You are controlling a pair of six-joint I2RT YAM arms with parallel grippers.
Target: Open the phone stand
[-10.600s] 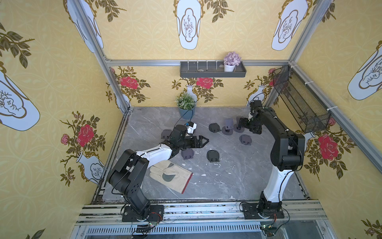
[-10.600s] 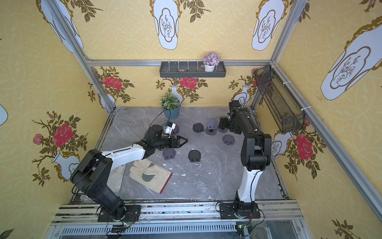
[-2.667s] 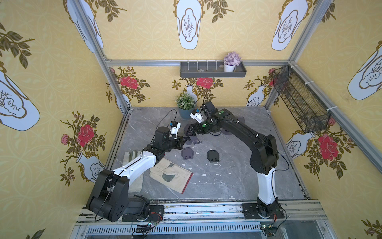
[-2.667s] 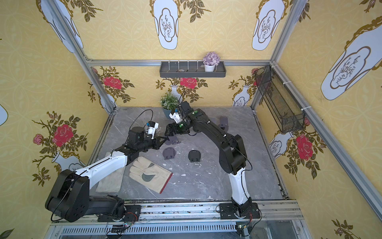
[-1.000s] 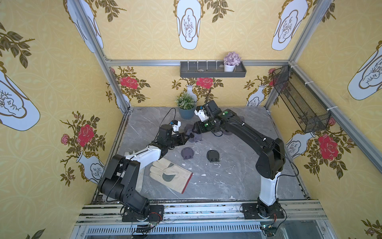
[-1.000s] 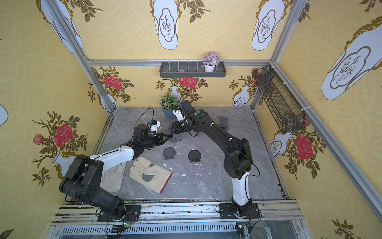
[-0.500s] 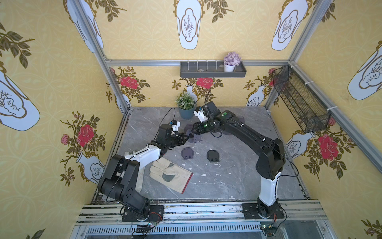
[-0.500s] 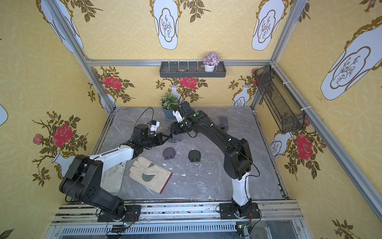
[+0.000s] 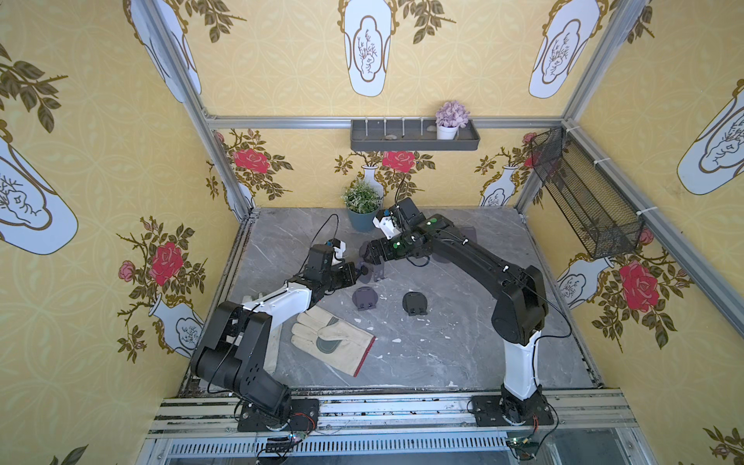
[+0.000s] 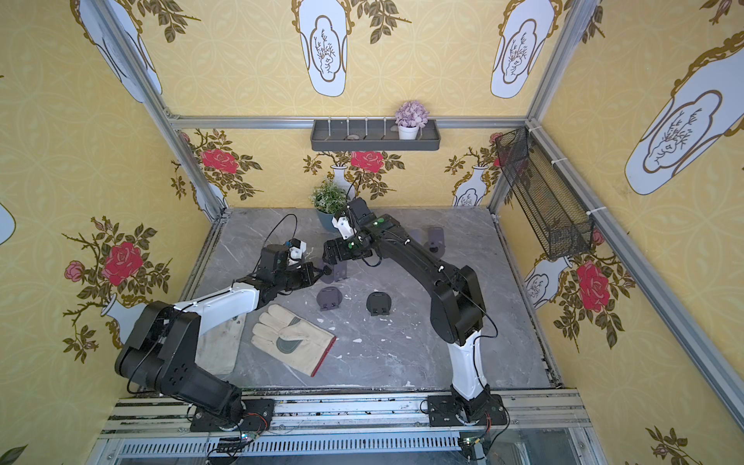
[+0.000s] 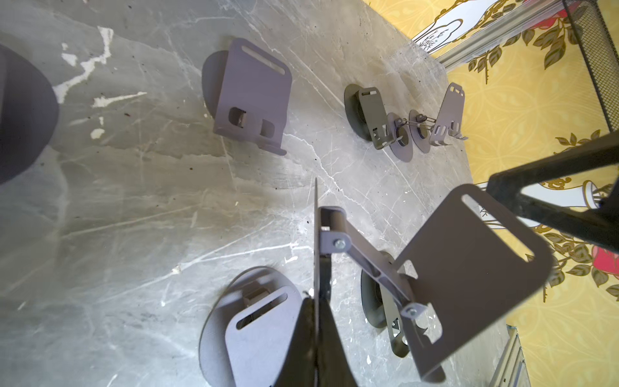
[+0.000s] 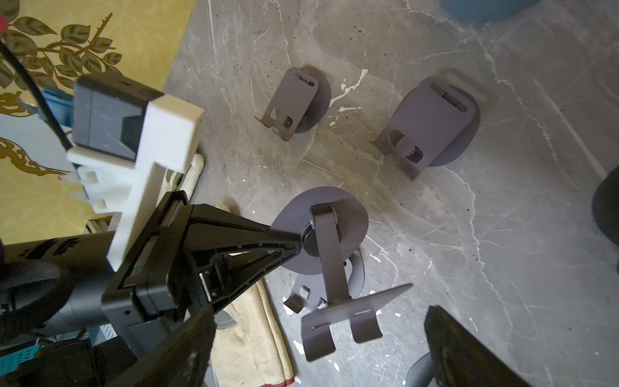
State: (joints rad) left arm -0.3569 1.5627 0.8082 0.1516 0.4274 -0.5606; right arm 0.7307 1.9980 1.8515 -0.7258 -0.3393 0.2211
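**Holding phone stand [image 12: 330, 261] aloft, unfolded**

Clamped edge-on at base disc [image 12: 335, 204] between left gripper [image 12: 297, 244] fingers, presumably as anchor. Flanked, seemingly untouched, at rest plate [image 12: 355, 311] by widely spread right gripper [image 9: 370, 261] fingers; about to be gripped there.

A staged robot lab cell: aluminium frame [image 9: 282, 121], printed floral wall panels [image 9: 100, 161], slotted mounting rails [image 9: 402, 412]
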